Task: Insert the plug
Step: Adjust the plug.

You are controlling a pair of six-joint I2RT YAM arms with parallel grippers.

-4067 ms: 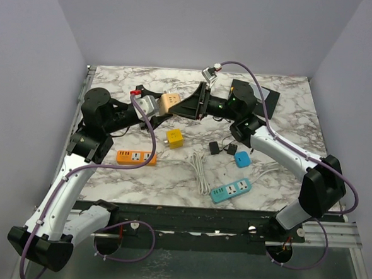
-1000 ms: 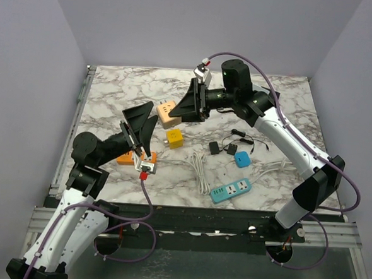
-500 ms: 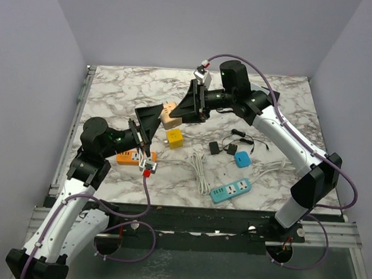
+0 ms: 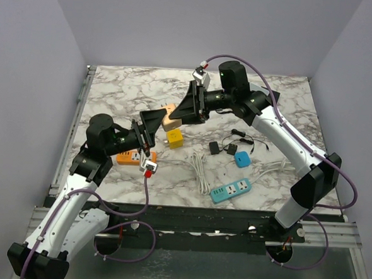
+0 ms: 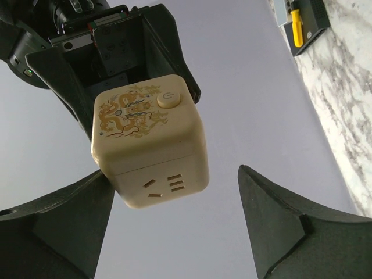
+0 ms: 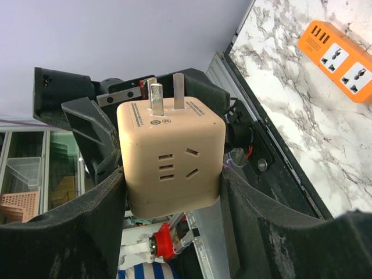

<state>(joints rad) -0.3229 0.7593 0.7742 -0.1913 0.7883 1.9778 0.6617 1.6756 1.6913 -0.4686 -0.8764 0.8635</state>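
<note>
My right gripper (image 6: 171,174) is shut on a beige cube adapter (image 6: 171,157), its two metal plug prongs (image 6: 165,93) pointing away from the wrist. Seen from above, the cube (image 4: 168,116) hangs over the table's middle, between the right gripper (image 4: 178,114) and the left gripper (image 4: 157,119). In the left wrist view the cube (image 5: 148,151) shows a gold dragon print and a round button. My left gripper (image 5: 174,174) is open, its left finger (image 5: 70,221) close beside the cube and its right finger (image 5: 290,226) well apart from it.
On the marble table (image 4: 113,91) lie a yellow cube socket (image 4: 174,138), an orange power strip (image 4: 129,156), a blue power strip (image 4: 230,189), a small blue adapter (image 4: 242,158), two black adapters (image 4: 215,146) and a white cable (image 4: 200,172). A black box with a yellow screwdriver (image 5: 297,26) sits at the back.
My left arm has turned at the wrist, with its open fingers alongside the cube. The right arm and the cube have barely moved.
</note>
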